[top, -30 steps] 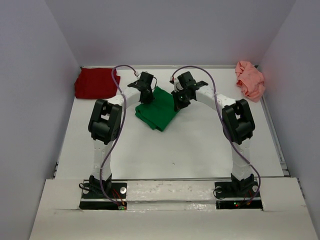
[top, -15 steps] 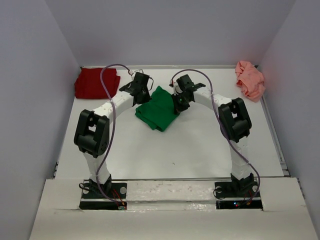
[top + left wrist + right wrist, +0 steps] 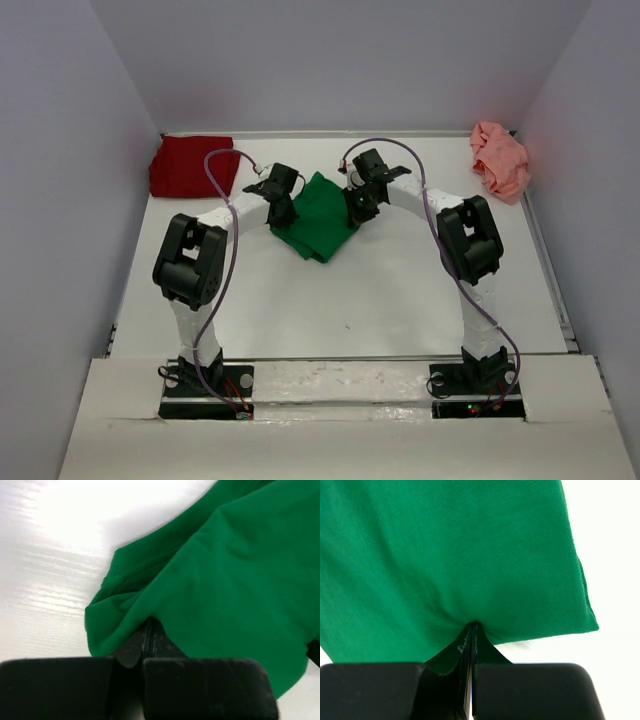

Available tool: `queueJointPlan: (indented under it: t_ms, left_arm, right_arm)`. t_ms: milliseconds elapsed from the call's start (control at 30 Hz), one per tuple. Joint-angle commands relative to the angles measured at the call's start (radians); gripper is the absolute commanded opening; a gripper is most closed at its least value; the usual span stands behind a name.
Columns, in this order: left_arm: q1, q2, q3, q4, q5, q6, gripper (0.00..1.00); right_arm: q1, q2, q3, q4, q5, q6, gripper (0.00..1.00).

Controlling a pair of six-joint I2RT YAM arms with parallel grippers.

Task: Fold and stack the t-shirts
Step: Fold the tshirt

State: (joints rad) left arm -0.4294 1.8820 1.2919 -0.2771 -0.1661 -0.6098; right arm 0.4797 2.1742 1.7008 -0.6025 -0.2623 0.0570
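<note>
Clamped shut on green t-shirt (image 3: 320, 218) with left gripper (image 3: 148, 630) and right gripper (image 3: 471, 629) alike (a fold pinched in each), with cloth spread just ahead.

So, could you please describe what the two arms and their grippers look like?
The left arm and right arm have white links and bulky black joint housings. A purple cable loops along each. The left gripper and right gripper are black, with scuffed, tapering fingers.

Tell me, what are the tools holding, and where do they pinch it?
Both hold the green t-shirt: the left tool pinches its left side, the right tool its right side.
</note>
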Motion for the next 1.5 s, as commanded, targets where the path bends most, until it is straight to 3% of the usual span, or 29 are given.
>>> queueJointPlan:
  t_ms: [0,333,533,833,1200,1467]
  left_arm:
    - [0.035,-0.032,-0.049,-0.020,-0.070,-0.060,0.00]
    - [0.057,-0.095,-0.155,0.007,-0.064,-0.096,0.00]
    - [0.054,-0.089,-0.131,0.021,-0.032,-0.070,0.00]
    - [0.035,-0.133,-0.098,0.012,-0.029,-0.044,0.00]
    - [0.029,-0.110,-0.056,-0.002,-0.019,-0.031,0.00]
    - [0.035,0.024,0.061,-0.033,-0.029,-0.027,0.00]
  right_arm:
    - [0.010,-0.036,0.019,0.020,0.011,-0.005,0.00]
    - [0.010,-0.086,0.115,-0.048,0.047,-0.017,0.00]
    - [0.019,-0.030,0.287,-0.132,0.043,-0.035,0.00]
    - [0.019,0.091,0.378,-0.143,0.055,-0.046,0.00]
    - [0.019,0.182,0.379,-0.102,0.063,-0.037,0.00]
    - [0.019,0.125,0.226,-0.077,0.078,-0.008,0.00]
